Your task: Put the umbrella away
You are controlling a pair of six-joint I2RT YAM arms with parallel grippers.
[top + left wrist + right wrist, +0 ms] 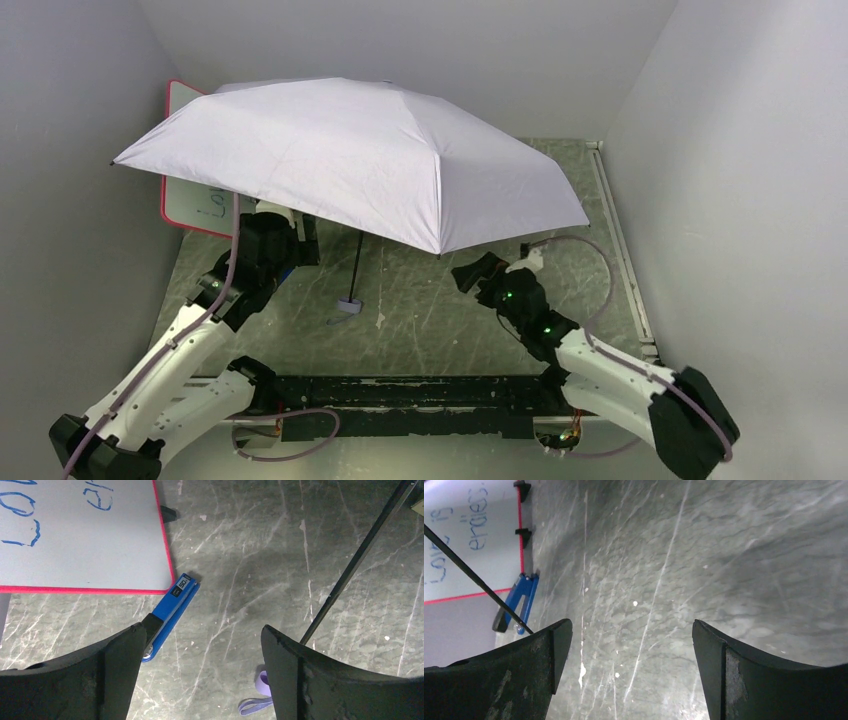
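Pale lavender-white fabric folding umbrella [350, 160], open, propped on the scratched grey-green desk [440, 330] by its small grey handle [348, 306], thin black shaft [350, 570] near upright. Just right of the left end effector [200, 635], spread wide and empty; right end effector [631, 630] farther off, likewise spread, empty.

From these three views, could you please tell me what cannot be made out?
- umbrella ribs: top view, hidden by its own canopy.
- whiteboard writing: both wrist views, cut off by frame edges.
- blue object: left wrist view, near end behind a finger of the left end effector.
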